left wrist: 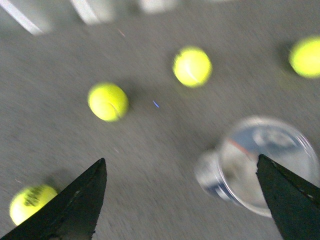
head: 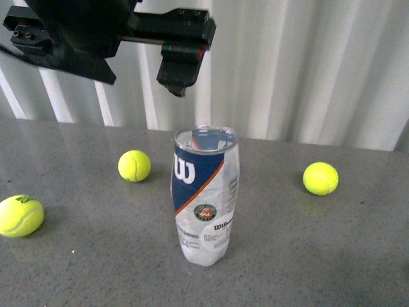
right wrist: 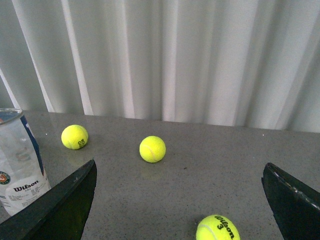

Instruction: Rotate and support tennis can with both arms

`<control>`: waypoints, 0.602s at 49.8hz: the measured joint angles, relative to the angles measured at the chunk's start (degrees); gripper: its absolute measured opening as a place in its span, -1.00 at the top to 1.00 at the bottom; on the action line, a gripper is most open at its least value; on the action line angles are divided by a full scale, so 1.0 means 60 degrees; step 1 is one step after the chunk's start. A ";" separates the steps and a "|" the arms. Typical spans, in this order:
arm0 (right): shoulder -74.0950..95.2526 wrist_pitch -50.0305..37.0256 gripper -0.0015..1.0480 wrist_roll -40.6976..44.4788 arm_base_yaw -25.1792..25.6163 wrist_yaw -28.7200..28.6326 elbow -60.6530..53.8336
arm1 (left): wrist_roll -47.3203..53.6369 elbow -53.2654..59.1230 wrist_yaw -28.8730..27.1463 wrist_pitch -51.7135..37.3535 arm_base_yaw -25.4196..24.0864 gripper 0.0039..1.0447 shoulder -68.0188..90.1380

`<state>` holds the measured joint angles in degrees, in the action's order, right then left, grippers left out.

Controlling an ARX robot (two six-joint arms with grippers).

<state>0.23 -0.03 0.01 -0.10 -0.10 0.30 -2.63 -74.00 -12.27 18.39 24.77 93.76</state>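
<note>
My left gripper (left wrist: 180, 200) is spread wide and holds nothing; it hangs high over the bench (head: 307, 256), and its wrist view is smeared with motion blur. The tennis can (left wrist: 262, 165) stands upright just below it, off toward one finger rather than centred between the two, open mouth up. My right gripper (right wrist: 177, 200) is equally wide open and empty, low near the bench, with the tennis can (right wrist: 20, 160) just outside one finger.

The can looks empty and light, and its clear wall is already dented near the base, so I judge it tippy. A finger descending on the rim instead of beside it could knock it over or crush the plastic. If one gripper closes before the other is placed, the can may skid on the smooth grey top.

Beyond the can lie loose tennis balls: one (head: 134, 165) near it on the left, one (head: 20, 215) further left, one (head: 320, 178) on the right. A toppled can could roll into them, and any ball I clip would run off across the bench toward the white curtain (head: 307, 64).
</note>
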 joint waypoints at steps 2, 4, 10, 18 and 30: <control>0.0000 0.0000 -0.86 0.0000 0.0000 0.0007 0.0000 | 0.0120 0.0721 -0.0619 -0.1293 -0.0007 -0.65 -0.0229; 0.0000 0.0000 -0.86 0.0000 0.0000 0.0004 0.0000 | 0.0189 0.1942 -0.1268 -0.3337 -0.0066 -0.51 -0.0667; 0.0000 0.0000 -0.86 0.0000 0.0000 0.0033 0.0000 | 0.0332 0.5268 -0.1111 -0.8987 -0.0747 -0.05 -0.2116; 0.0000 0.0000 -0.86 0.0004 0.0000 -0.0004 0.0000 | 0.0350 0.7202 -0.0692 -1.0404 -0.1541 0.44 -0.3377; 0.0000 0.0000 -0.86 0.0000 0.0000 0.0007 0.0000 | 0.0390 0.9624 0.0415 -1.0717 -0.2459 0.94 -0.5187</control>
<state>0.23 -0.03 0.01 -0.10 -0.05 0.30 -0.30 -16.25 -9.78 -45.91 10.02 62.63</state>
